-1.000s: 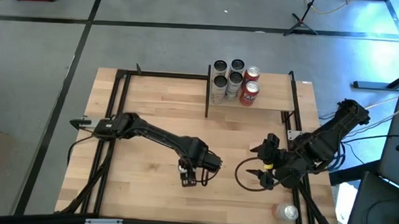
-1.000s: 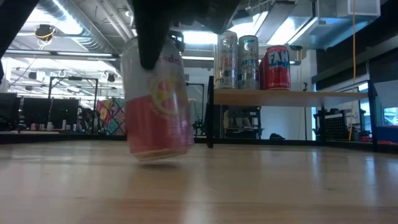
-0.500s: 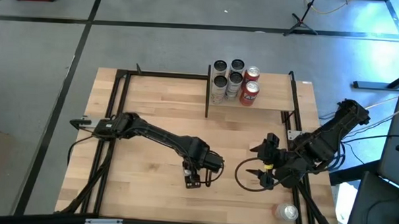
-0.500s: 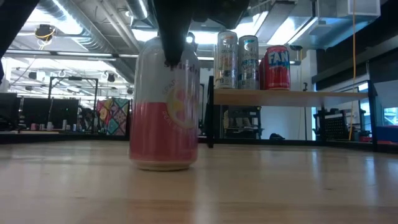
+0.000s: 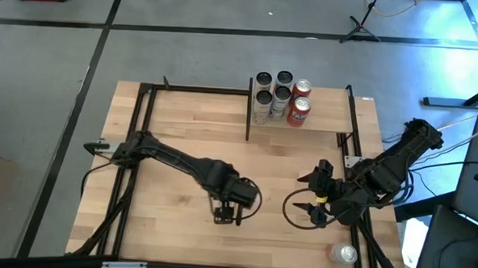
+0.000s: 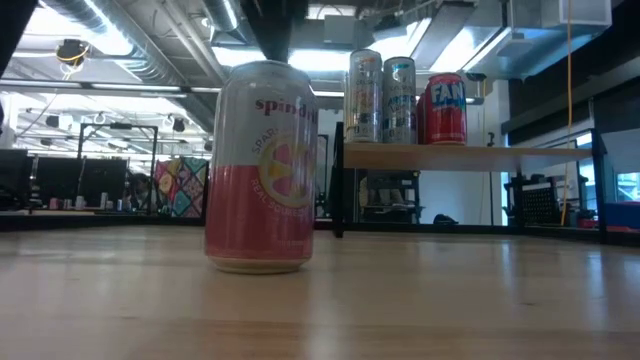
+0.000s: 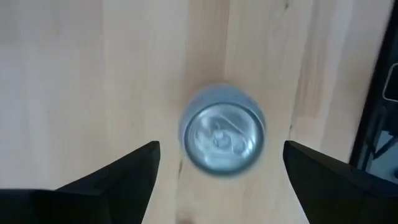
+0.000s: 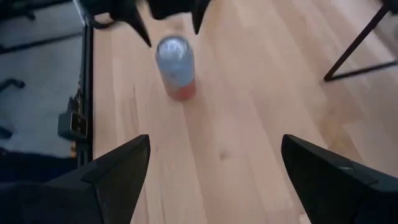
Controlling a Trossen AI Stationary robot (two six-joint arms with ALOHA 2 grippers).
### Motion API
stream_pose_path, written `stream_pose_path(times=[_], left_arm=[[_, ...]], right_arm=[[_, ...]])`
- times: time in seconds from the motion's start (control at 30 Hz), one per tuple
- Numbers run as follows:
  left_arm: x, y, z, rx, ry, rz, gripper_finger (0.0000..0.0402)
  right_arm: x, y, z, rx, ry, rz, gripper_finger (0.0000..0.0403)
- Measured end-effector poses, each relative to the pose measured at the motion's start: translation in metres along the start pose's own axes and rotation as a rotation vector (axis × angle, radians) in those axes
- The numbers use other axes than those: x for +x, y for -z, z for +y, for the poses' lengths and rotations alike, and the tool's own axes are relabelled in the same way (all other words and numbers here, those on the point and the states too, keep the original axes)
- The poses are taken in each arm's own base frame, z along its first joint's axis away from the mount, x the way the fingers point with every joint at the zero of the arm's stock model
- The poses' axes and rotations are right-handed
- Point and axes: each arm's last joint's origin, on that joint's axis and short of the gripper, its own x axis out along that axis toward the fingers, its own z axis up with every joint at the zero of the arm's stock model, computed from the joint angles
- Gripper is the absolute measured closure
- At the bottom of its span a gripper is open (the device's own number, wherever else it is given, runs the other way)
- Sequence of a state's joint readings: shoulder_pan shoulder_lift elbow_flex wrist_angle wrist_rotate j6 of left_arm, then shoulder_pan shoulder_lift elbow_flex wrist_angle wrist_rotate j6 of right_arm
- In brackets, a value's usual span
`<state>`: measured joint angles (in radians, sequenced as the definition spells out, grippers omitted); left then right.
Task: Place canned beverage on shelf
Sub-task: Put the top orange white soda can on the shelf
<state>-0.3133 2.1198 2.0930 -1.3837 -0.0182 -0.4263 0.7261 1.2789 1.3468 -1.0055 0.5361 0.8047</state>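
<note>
- The pink-and-white aluminium drink can [image 6: 262, 168] stands upright on the pale wooden tabletop [image 5: 182, 131], near the front middle and well apart from the shelf; nothing grips it.
- The left gripper [image 7: 221, 171] hangs straight above the can, its two dark fingers spread wide to either side of the silver lid without touching it. I judge that placing puts the can squarely between the fingers for a grasp from above.
- The right gripper [image 8: 214, 165] waits high over the table's right front, fingers likewise spread and empty, pointed toward the can from the side.
- The shelf [image 5: 304, 130], a light wooden panel raised on thin black posts at the table's far edge, already carries six cans: four tall silver cans [image 5: 272, 87] and two red cans [image 5: 299, 102], bunched at its left end.
- The shelf's right part looks bare, so there seems to be room; its black posts and the standing cans are what a carried can would have to clear.
- Another silver-topped can [image 5: 344, 253] sits near the table's front right corner.
</note>
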Motion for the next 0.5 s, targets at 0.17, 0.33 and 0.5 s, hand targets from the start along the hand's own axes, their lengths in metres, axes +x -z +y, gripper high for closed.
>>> stream_pose_path(times=[0.17, 0.33, 0.5], left_arm=[[-0.034, 0.021, -0.01, 0.019, -0.046, -0.074, 0.0073], [-0.046, 0.047, -0.025, 0.07, -0.174, -0.125, 0.0073], [-0.031, 0.079, -0.027, 0.067, -0.233, -0.088, 0.0072]], right_arm=[[0.007, -0.002, 0.005, -0.048, 0.054, -0.065, 0.0052], [0.034, -0.001, 0.011, -0.071, 0.134, -0.026, 0.0052], [0.072, -0.001, 0.017, -0.103, 0.146, 0.08, 0.0052]])
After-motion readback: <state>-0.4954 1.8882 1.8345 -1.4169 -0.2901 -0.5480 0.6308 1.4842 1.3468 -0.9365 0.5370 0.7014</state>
